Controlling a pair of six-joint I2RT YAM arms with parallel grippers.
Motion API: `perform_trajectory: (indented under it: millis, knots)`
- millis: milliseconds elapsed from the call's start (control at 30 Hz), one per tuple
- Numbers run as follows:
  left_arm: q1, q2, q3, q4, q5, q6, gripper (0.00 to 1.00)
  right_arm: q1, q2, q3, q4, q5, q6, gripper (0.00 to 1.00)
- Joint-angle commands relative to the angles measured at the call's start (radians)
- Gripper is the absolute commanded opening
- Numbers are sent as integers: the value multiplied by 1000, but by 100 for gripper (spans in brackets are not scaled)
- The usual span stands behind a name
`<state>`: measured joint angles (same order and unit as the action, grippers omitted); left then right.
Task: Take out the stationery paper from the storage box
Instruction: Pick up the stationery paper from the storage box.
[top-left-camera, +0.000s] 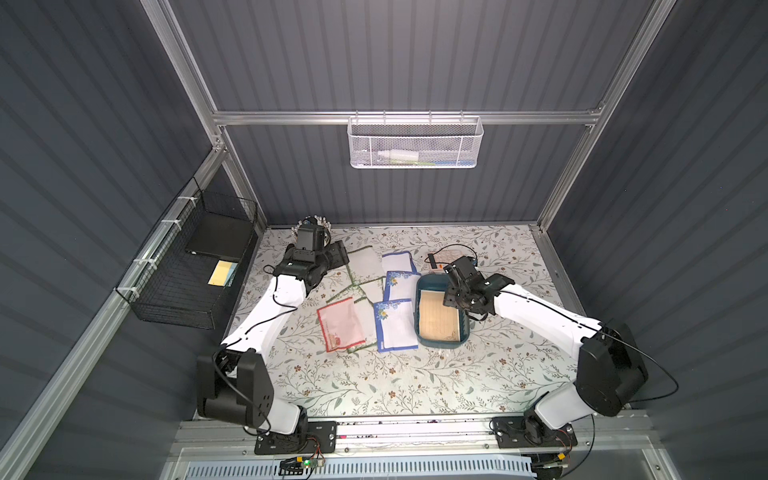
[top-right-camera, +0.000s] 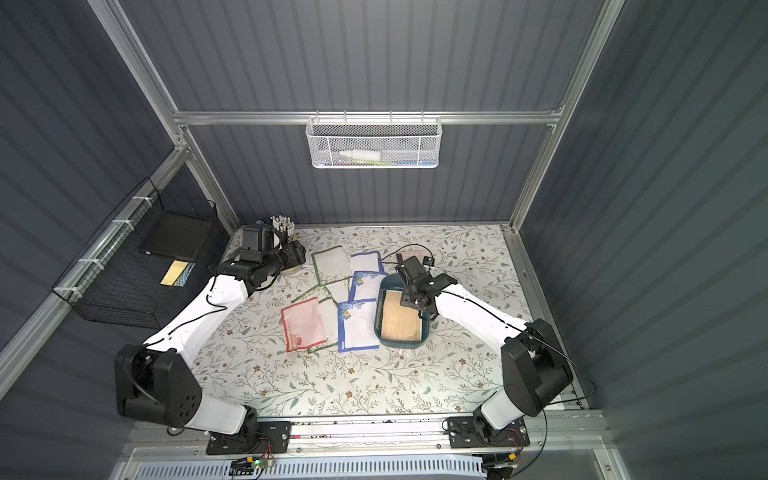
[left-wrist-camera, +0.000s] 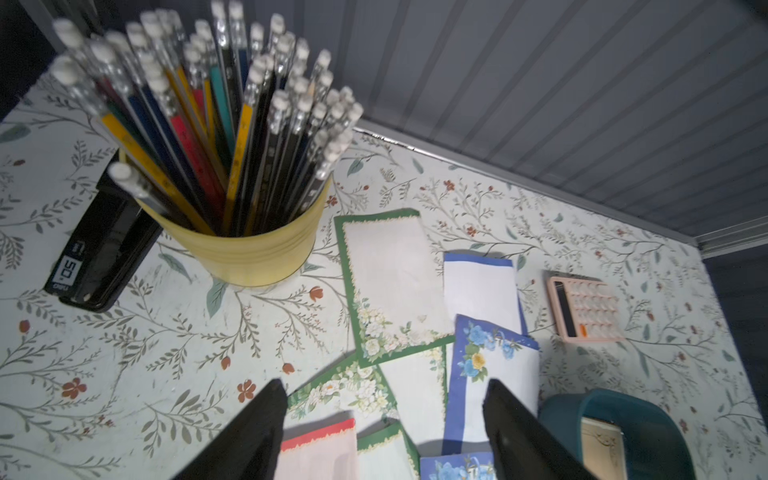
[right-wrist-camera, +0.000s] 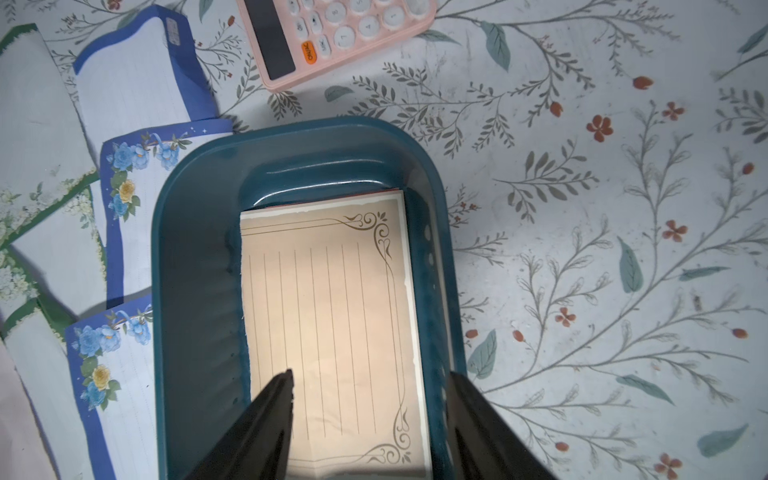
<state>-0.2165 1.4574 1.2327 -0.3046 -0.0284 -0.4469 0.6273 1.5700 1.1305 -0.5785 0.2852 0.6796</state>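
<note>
Right end effector (right-wrist-camera: 370, 373) parted, empty

In a top view, pencils (top-left-camera: 319, 219) at the counter's (top-left-camera: 374, 386) 11 o'clock corner: eraser tips only, yellow cup (left-wrist-camera: 249, 253) mostly behind left arm (top-left-camera: 286, 291). Calculator (top-left-camera: 446, 261), 12 o'clock of storage box (top-left-camera: 441, 342): half covered by right arm (top-left-camera: 540, 311) and its cable (top-left-camera: 455, 248). White mesh basket (top-left-camera: 415, 137): pale bottle shape inside, too blurred to name. Right wrist view: right gripper (right-wrist-camera: 370, 380) finger roots cut by frame edge; contact with tan sheet (right-wrist-camera: 332, 311) unclear. Thin reddish edge under that sheet; rest hidden. Black device (left-wrist-camera: 99, 249) partly behind cup.
</note>
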Motion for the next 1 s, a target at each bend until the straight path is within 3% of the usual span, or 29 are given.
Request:
perform_trajectory:
  millis: [0,333,433,967]
  knots:
    - [-18,-32,-43,22,-6,-8,77,1,78,25,-22,-12,-16,64]
    - [-34,-42,-122,50,13,-19,73,-7,272,126,-33,29,-28,77]
    - [-35,-49,-137,50,13,-19,73,-16,305,132,-18,17,-13,85]
    - [-35,-43,-167,39,-11,-6,73,-58,398,-1,160,-159,40,86]
